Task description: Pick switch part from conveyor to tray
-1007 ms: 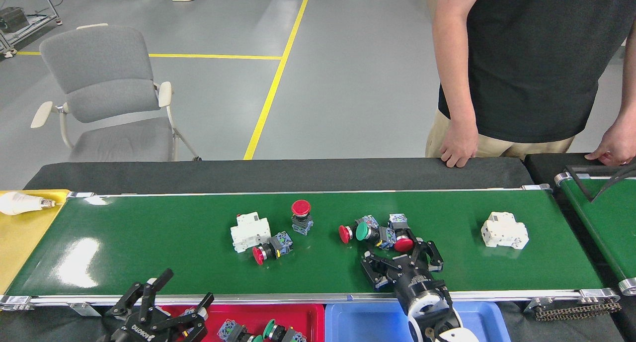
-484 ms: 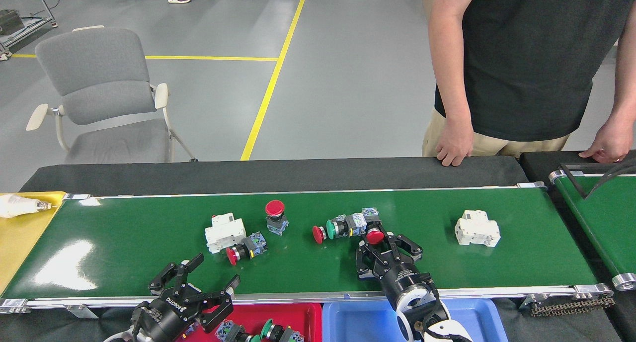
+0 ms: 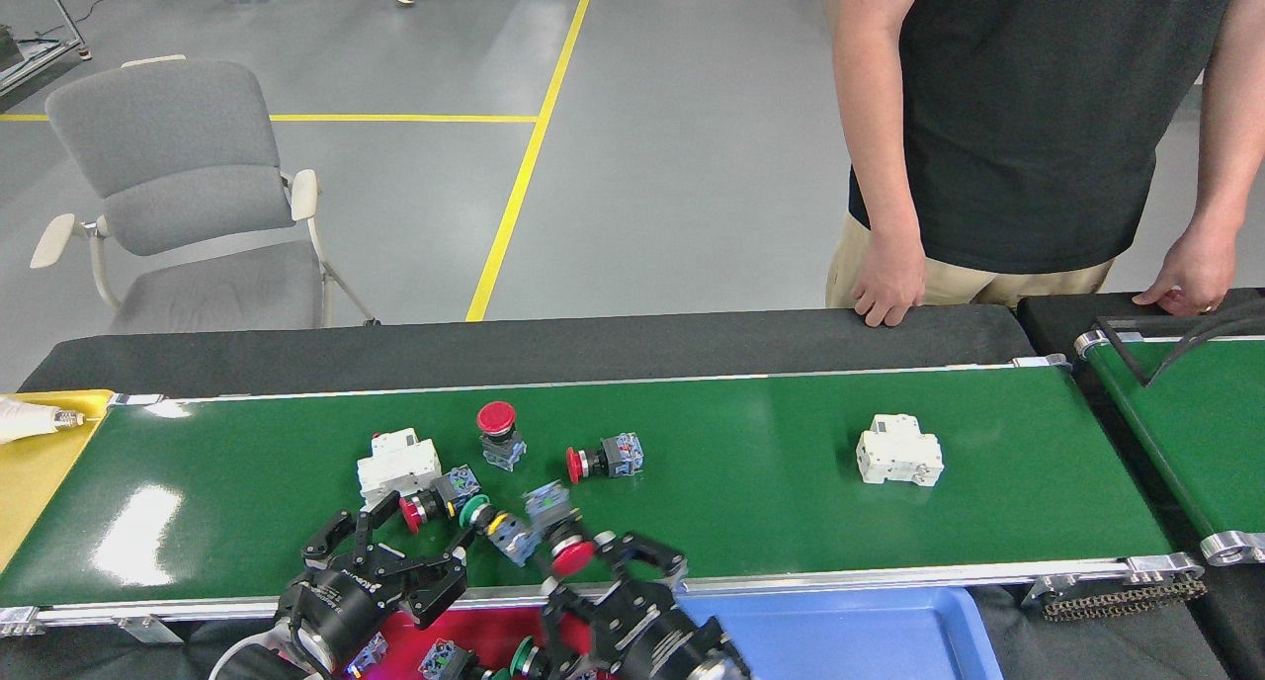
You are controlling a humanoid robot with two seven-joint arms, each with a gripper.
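1. Head view, lower middle of the frame: the right pincer is seen blurred over the near rail of the conveyor, open at a red-capped switch part. A green-capped switch part is seen just to its left; it is not held either.
2. Lower left: the left pincer is spread open, with nothing held, just below a red button part and a white breaker.
3. Bottom edge: the red tray is largely hidden by both arms; a few switch parts are already seen in it. The blue tray lies to its right.
4. The sweep towards the red tray is judged to be in hand. Next, the loose part would have to be pushed into the red tray clear of the left arm.
5. Further parts are left on the belt: an upright red button, a lying red button and a second breaker.
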